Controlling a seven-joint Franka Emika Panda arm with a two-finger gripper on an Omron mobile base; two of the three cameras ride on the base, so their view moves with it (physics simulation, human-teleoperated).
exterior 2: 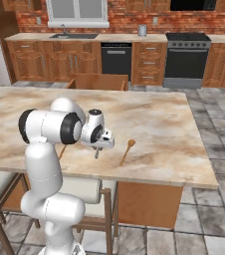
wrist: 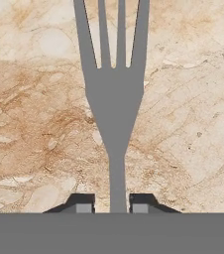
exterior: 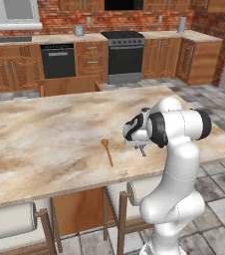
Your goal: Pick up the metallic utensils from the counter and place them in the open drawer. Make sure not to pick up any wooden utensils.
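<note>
A slim all-grey metal fork (wrist: 115, 94), one of the metallic utensils, lies on the marbled counter (wrist: 39, 124), its tines pointing away from the hand. My gripper (wrist: 113, 203) is down over its handle, not yet shut on it, with a dark fingertip (wrist: 85, 202) on either side. From the base, the gripper (exterior: 142, 149) (exterior 2: 97, 151) points down at the counter (exterior: 45, 134) (exterior 2: 174, 124) near its front edge. The wooden spoon (exterior: 107, 151) (exterior 2: 127, 150) lies just beside it. The open drawer (exterior: 69, 84) (exterior 2: 97, 81) juts out past the counter's far edge.
Stools (exterior: 10, 221) (exterior 2: 92, 191) stand under the counter's near edge. Cabinets, a dishwasher (exterior: 58, 60) and a stove (exterior: 125, 55) line the brick back wall.
</note>
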